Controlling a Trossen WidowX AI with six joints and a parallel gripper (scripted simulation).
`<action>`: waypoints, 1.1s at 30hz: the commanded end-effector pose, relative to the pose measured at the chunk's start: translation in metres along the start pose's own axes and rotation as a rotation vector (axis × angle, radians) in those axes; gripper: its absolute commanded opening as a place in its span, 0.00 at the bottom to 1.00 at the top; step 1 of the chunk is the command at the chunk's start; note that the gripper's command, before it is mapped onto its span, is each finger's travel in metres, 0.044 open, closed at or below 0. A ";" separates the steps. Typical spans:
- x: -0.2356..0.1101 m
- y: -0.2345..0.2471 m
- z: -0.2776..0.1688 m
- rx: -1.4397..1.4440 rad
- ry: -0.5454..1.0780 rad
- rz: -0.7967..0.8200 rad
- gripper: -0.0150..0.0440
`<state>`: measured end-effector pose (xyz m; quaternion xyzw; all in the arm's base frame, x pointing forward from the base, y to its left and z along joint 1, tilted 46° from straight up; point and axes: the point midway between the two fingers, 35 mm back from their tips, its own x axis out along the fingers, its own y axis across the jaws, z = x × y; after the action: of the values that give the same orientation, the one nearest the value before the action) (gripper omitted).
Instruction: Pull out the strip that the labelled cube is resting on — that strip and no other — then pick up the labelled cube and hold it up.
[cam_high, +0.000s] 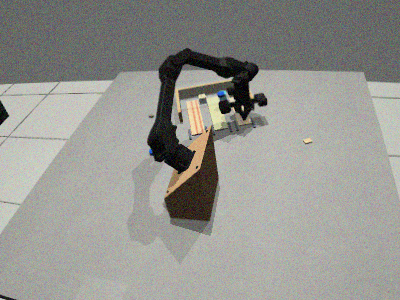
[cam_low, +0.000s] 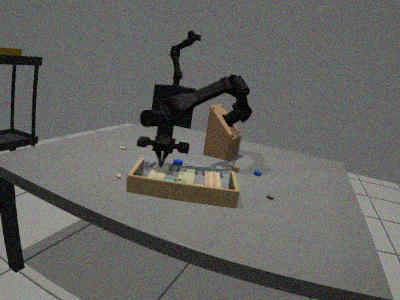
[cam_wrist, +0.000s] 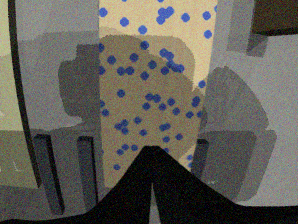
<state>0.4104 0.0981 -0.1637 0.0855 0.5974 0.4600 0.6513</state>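
One arm, w/ its gripper (cam_low: 161, 161) pointing straight down into the wooden tray (cam_low: 180, 192) on the grey table (cam_high: 300, 210). Fingers are sitting fully together w/ nothing between them; in the wrist view they (cam_wrist: 174, 189) are meeting in a dark point over a cream strip w/ blue dots (cam_wrist: 156, 43). Tip is hovering at or just on that strip – can't tell if it's touching.

Tray is holding several strips side by side: an orange-striped strip (cam_high: 196, 117), a pale yellow-green strip (cam_high: 216, 112), and the dotted one under the gripper. A small blue cube (cam_low: 178, 162) is sitting at the tray's far edge, just beside the gripper; any label on it is too small to read, so can't tell if it's the labelled one or which strip it's resting on. Another blue cube (cam_low: 257, 173) is lying on the table, outside the tray.

Arm is mounting on a tilted wooden wedge (cam_high: 197, 185). A tan bit (cam_high: 307, 141) is lying well apart to the side.
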 end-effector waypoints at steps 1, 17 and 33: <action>0.005 0.001 -0.006 -0.001 0.005 0.006 0.25; 0.005 0.000 -0.031 0.000 0.006 0.005 0.25; 0.006 0.001 -0.056 0.001 0.007 0.005 0.25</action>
<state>0.3734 0.0800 -0.1755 0.0901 0.5907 0.4628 0.6549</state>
